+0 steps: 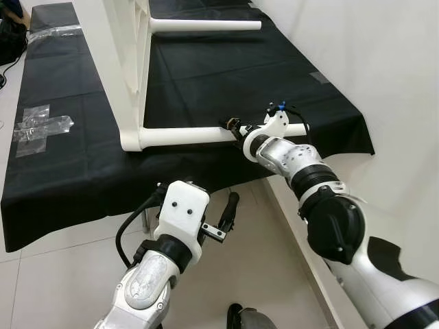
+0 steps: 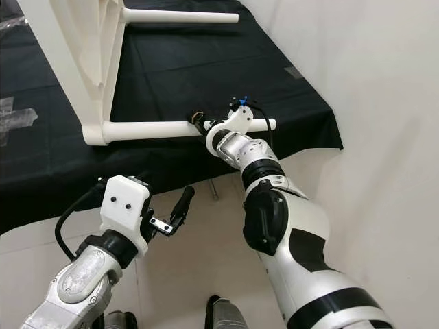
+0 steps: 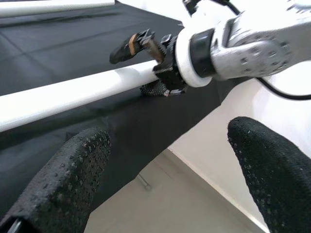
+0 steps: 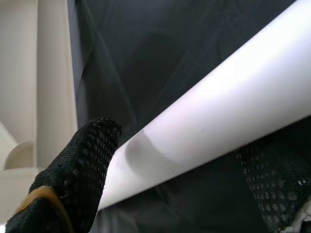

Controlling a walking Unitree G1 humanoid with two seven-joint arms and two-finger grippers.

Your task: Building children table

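1. White table is lying on its side on the black-draped counter; its near leg should be kept level while turned home, it is judged.
2. The right hand is open astride that leg's middle.
3. The left hand is held wide open, empty, below the leg.

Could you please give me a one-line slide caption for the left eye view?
Right gripper holds its fingers open around the white table leg lying on the black cloth, while the left gripper hovers open below.
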